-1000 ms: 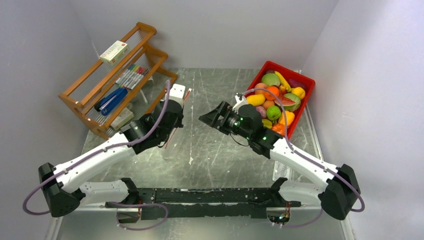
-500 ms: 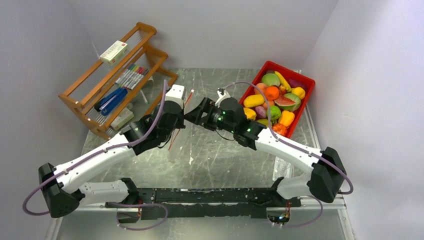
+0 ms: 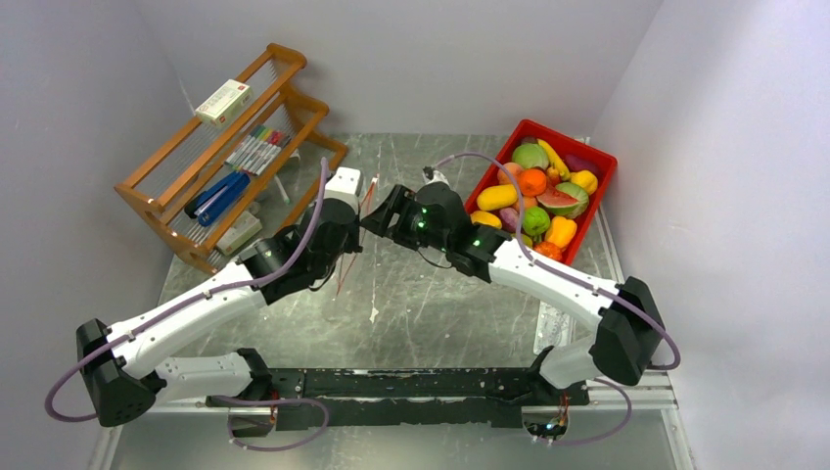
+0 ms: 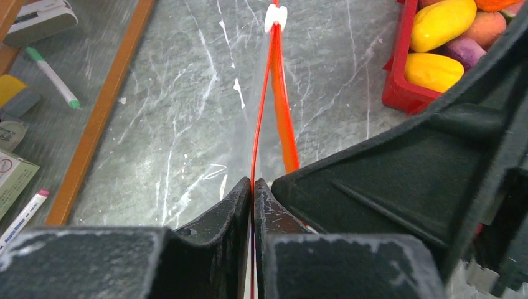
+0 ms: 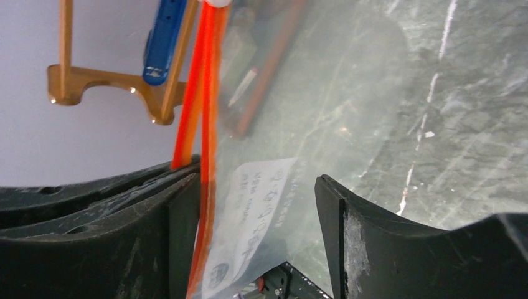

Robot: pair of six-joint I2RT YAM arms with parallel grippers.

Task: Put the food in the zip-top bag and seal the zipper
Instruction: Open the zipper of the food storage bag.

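Top view first: we're at the open-the-bag step. The left pincer (image 3: 352, 220) and right pincer (image 3: 380, 217) meet nose to nose over the middle of the table (image 3: 440, 304), with the clear bag (image 3: 335, 290) hanging up off it between them. You can mostly only spot it by the red zipper (image 3: 342, 272). All the food (image 3: 533, 186) sits in the red bin (image 3: 599, 157) at the back right, so I'd say nothing's bagged yet. The left arm stretches diagonally in from its base and the right arm reaches well across to the left. Wooden rack (image 3: 225, 147) off to the left, not involved

Left wrist view: this pincer is clamped shut on one lip of the zipper right at the fingertips. The other lip bows away from it, and both run up to the white slider (image 4: 274, 17). So the mouth is parted a bit, not sealed. The right pincer's dark body fills the right side, very close

Right wrist view: the jaws stand wide apart, holding nothing. The red strip sits right against the inside of the left-hand finger (image 5: 183, 237), with the bag's white label (image 5: 255, 212) in the gap

Next move, my guess: pinch only the free lip and pull the mouth wide. Grabbing both lips would be the risk
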